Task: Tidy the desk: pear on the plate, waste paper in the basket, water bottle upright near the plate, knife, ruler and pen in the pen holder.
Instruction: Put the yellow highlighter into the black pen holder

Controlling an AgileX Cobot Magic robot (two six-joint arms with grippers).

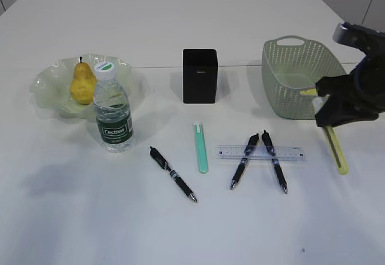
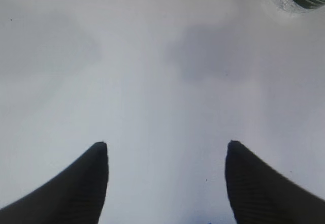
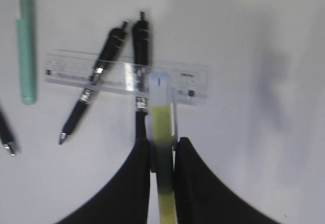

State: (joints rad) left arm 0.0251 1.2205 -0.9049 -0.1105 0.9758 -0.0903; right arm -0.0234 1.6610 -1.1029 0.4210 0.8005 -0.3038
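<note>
Sitting already in plate (image 1: 45, 85): pear (image 1: 82, 85); water bottle (image 1: 112, 116) standing upright beside it. Left gripper (image 2: 166, 155) hovering spread, empty, over bare table (image 1: 192, 229). Pen holder (image 1: 200, 76) waiting mid-desk; ruler (image 1: 260, 152) lying pinned under two pens. Right gripper (image 3: 162, 145) pinching slim yellow knife (image 3: 162, 132) near basket (image 1: 295, 85). Risk: narrow pinch letting long knife be swinging, slipping, or catching holder rim.

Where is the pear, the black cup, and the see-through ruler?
pear (image 1: 82, 83), exterior view, on its yellow body, in the plate.
black cup (image 1: 200, 76), exterior view, on its front face.
ruler (image 1: 295, 152), exterior view, on its bare right end, beyond the two pens lying across it.
</note>
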